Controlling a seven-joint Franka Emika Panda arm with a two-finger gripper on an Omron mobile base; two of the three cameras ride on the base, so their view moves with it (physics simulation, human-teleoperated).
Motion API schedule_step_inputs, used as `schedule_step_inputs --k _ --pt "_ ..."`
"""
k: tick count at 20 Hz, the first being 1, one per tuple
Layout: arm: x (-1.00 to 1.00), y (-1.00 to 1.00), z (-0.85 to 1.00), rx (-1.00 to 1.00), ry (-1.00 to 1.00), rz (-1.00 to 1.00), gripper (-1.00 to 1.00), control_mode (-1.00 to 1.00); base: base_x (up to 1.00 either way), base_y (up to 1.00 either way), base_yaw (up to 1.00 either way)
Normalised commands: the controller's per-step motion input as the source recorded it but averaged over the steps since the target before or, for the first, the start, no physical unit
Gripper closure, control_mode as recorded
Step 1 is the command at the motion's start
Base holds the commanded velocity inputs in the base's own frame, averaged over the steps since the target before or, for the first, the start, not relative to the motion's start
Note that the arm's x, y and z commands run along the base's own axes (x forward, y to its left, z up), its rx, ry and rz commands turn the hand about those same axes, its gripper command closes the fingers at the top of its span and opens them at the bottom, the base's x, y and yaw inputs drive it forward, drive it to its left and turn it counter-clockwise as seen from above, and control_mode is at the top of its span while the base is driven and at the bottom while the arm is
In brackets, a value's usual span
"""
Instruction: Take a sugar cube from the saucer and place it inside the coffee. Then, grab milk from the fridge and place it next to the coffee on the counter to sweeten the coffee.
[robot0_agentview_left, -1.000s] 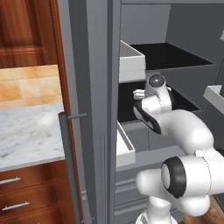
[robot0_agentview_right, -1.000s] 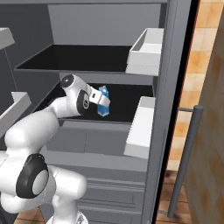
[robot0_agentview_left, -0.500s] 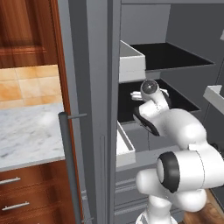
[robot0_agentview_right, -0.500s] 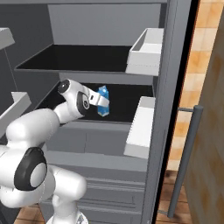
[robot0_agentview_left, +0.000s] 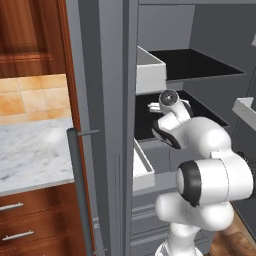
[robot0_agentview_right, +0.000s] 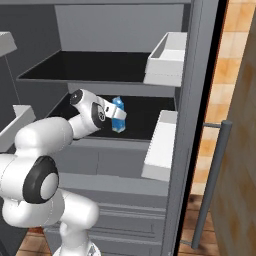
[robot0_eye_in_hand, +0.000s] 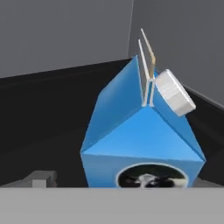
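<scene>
Arm moved forward slightly; milk label unreadable, tool alongside

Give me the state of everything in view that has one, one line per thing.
tall grey fridge: door open, black shelves showing.
small bright blue gabled milk carton: on the middle black shelf, upright in the right base view, white cap on.
claw: right at the carton; open or shut cannot be told.
dark reddish wooden drawers with silver handles: closed.
white door bins: nothing visible in them.
</scene>
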Motion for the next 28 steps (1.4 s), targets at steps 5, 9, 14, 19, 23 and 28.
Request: schedule_step_inputs --k 5,9,14,19,23,28 --pt "0.14 -0.06 0.0 0.0 0.0 0.0 -1.0 -1.0 0.0 0.0 0.0" --pt "0.0 0.0 0.0 0.0 0.0 0.0 1.0 -1.0 0.0 0.0 0.0" --pt "0.0 0.0 0.0 0.0 0.0 0.0 1.0 -1.0 0.0 0.0 0.0" --pt "-0.51 0.0 0.0 0.0 -0.02 0.0 1.0 -1.0 0.0 0.0 0.0" --pt "-0.99 0.0 0.27 0.0 -0.08 -0.04 1.0 -1.0 0.0 0.0 0.0" --pt "-1.0 0.0 0.63 0.0 -0.1 -0.04 1.0 -1.0 0.0 0.0 0.0"
